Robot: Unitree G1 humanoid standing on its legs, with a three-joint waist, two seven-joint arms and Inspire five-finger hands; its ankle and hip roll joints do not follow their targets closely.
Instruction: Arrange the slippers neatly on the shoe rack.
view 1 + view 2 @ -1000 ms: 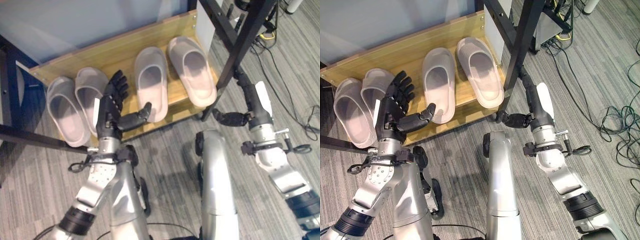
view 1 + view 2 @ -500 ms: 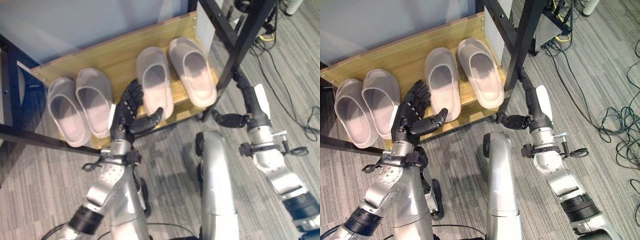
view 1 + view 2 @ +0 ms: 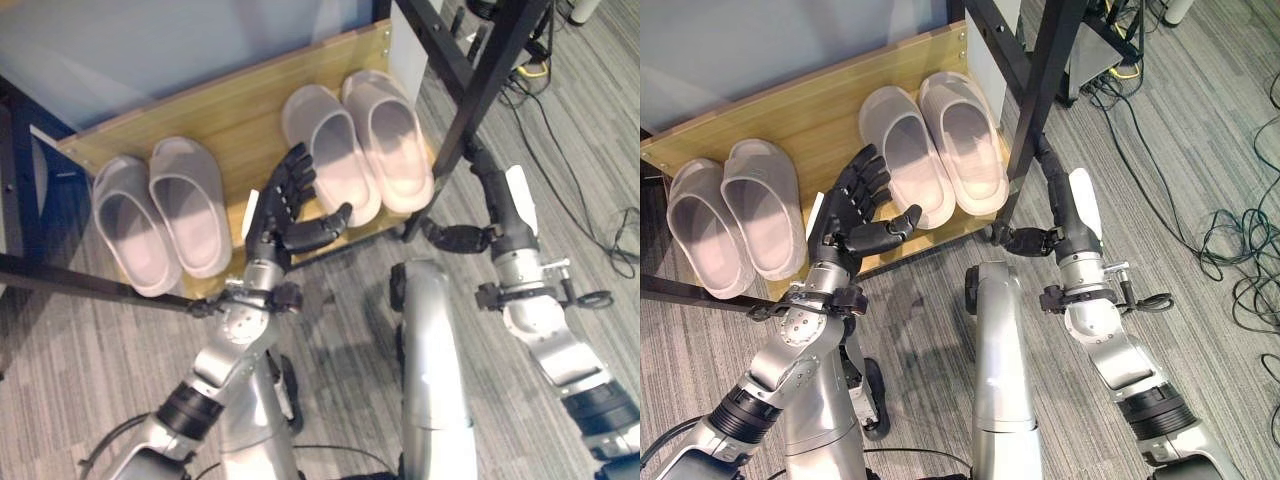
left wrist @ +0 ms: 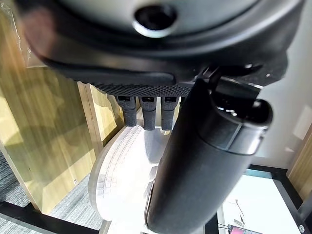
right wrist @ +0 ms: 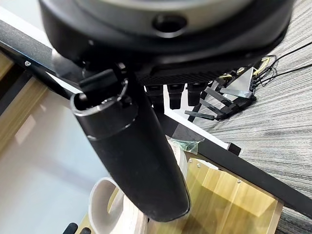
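Note:
Two pairs of pale grey slippers lie on the wooden shoe rack [image 3: 230,110]. The left pair [image 3: 125,225] [image 3: 188,205] sits side by side. In the right pair, the inner slipper [image 3: 330,165] lies tilted against the outer slipper [image 3: 392,140]. My left hand [image 3: 285,210] is open, its straight fingers [image 4: 144,112] along the inner slipper's left side and its thumb at the near end. My right hand [image 3: 500,210] hangs open beside the black post [image 3: 480,90], off the rack's right end, holding nothing.
Black frame posts cross above the rack's right end, and a black bar [image 3: 80,275] runs in front of its left end. A grey panel stands behind the rack. Loose cables [image 3: 1230,240] lie on the carpet at the right.
My left hand has moved right along the rack from beside the left pair. The inner slipper of the right pair has shifted right and now lies against its mate. The right hand has hardly moved.

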